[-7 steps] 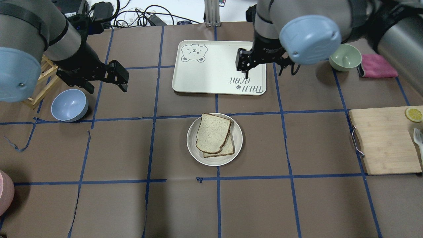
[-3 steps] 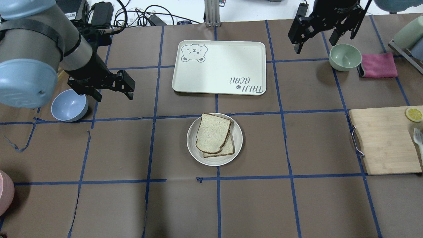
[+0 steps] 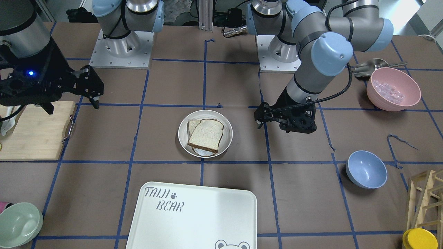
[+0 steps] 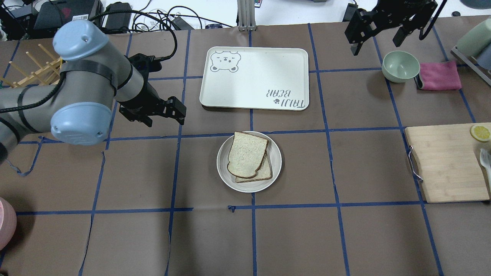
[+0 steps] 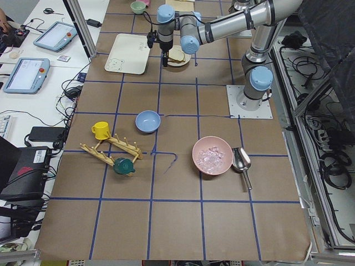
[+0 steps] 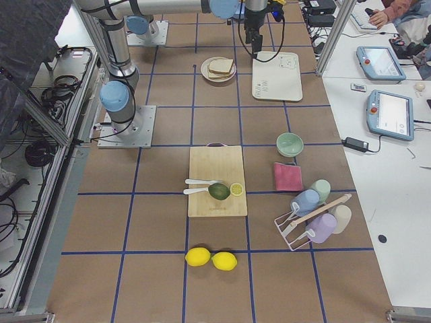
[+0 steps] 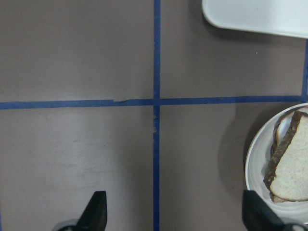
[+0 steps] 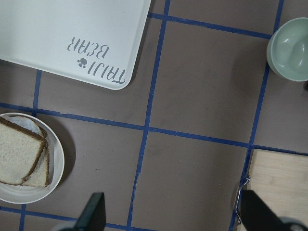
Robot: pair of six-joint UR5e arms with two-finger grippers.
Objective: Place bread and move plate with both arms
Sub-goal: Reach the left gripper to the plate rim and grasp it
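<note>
The off-white plate sits mid-table with two slices stacked on it. The bread with the dark crust lies on top and overlaps a paler slice. My left gripper is open and empty, above the table to the left of the plate and a little behind it. In the left wrist view the plate and bread show at the right edge. My right gripper is open and empty, high at the back right near the green bowl. The plate shows at the lower left of the right wrist view.
The "TAIJI BEAR" tray lies behind the plate. A pink cloth lies beside the green bowl. A wooden cutting board lies at the right. A blue bowl and a pink bowl stand on my left side.
My left gripper has moved right, toward the plate. My right gripper has left the tray and drawn away to the back right. Plate and bread have not moved.
</note>
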